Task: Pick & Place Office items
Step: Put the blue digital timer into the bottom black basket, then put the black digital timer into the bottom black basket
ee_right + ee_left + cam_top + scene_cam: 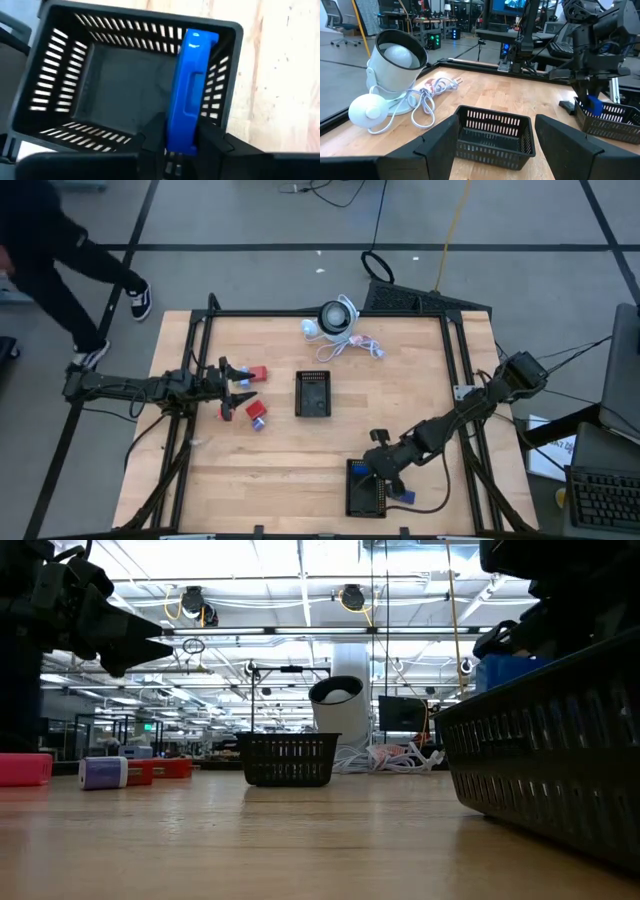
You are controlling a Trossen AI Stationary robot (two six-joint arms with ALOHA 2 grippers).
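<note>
Wooden planks make up the surface, framed by dark rails, with grey floor around it where a person's legs show, the rest of the person cut off at the picture's edge. Right gripper hangs over the near black tray by the surface's front edge, its jaws pinching a blue block that stands on end against the tray's inner wall. Left gripper hovers at the left side with jaws spread, among several small pieces: red blocks and bluish pieces whose shape is hard to make out. Another black tray sits mid-surface, and a white round lamp with coiled cable lies behind it.
</note>
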